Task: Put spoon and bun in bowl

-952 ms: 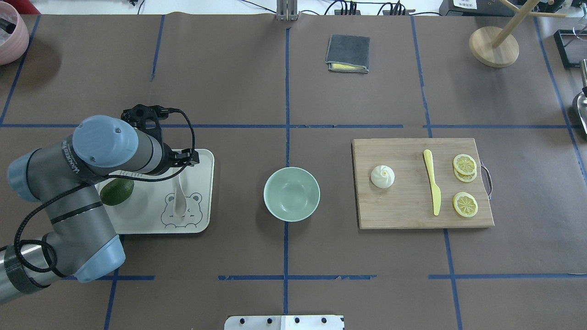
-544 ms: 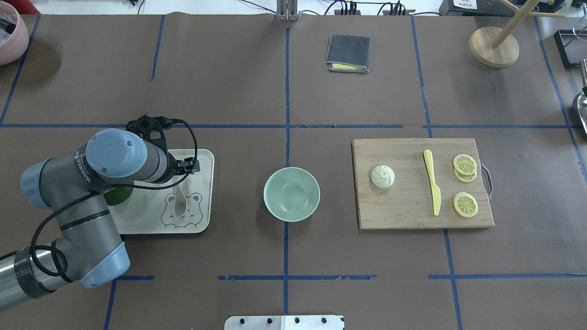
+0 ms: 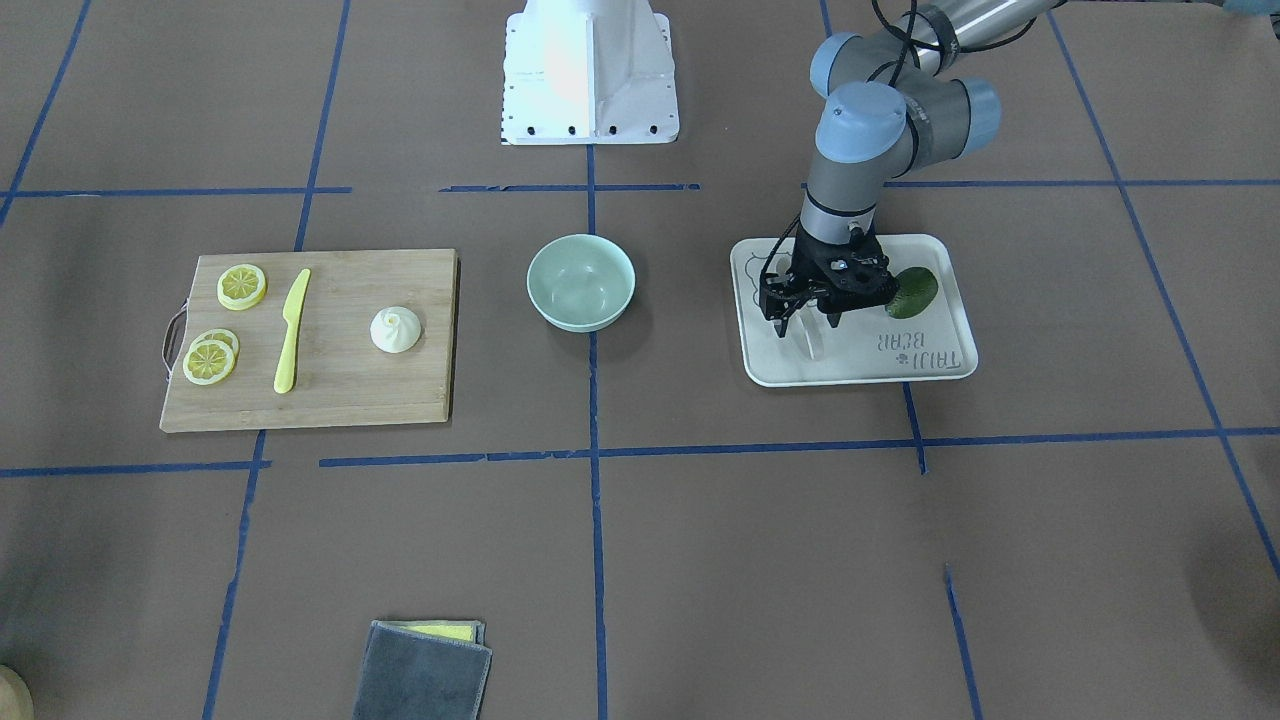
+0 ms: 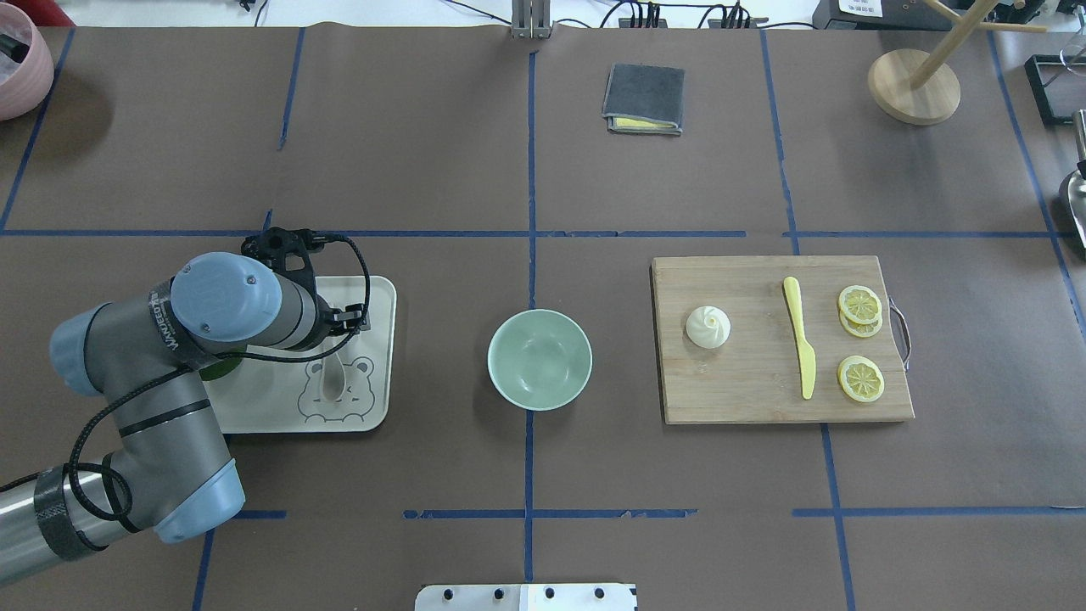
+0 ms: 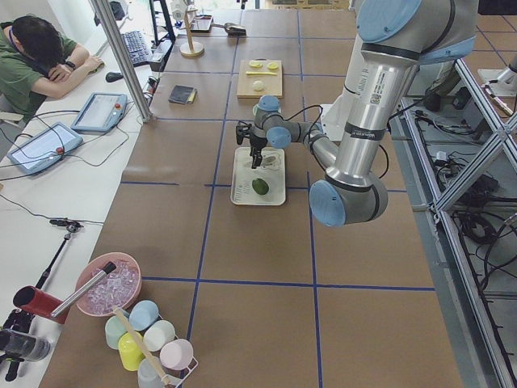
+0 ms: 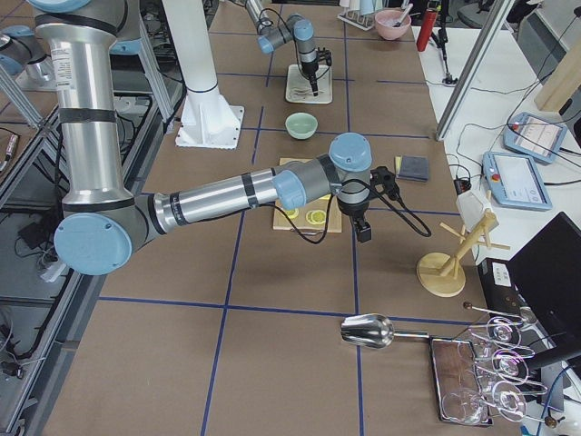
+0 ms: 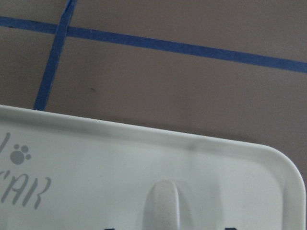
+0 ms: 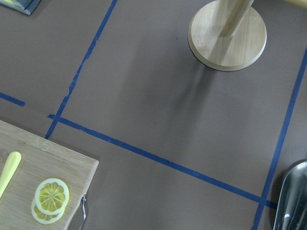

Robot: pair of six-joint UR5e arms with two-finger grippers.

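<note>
My left claw (image 3: pixel 805 328) hangs low over the tray (image 3: pixel 860 367), toward the table's left edge. Its jaws are spread apart, one on each side of the spoon (image 3: pixel 813 342). I cannot tell whether they touch it. The spoon lies flat in the tray with its scoop (image 4: pixel 331 383) toward my near edge and its handle pointing to the far edge. The handle's tip is close to the tray's far rim. A green fruit (image 3: pixel 912 290) lies beside it in the tray, on the side nearer the left edge.

The bowl (image 4: pixel 540 359) sits at the table's middle, apart from the tray and the board (image 4: pixel 755 395). The bun (image 4: pixel 708 327) rests on the board's end nearest the bowl.

My right claw (image 6: pixel 365 234) hangs past the board, toward the right edge. I cannot tell whether it is apart or together.
</note>
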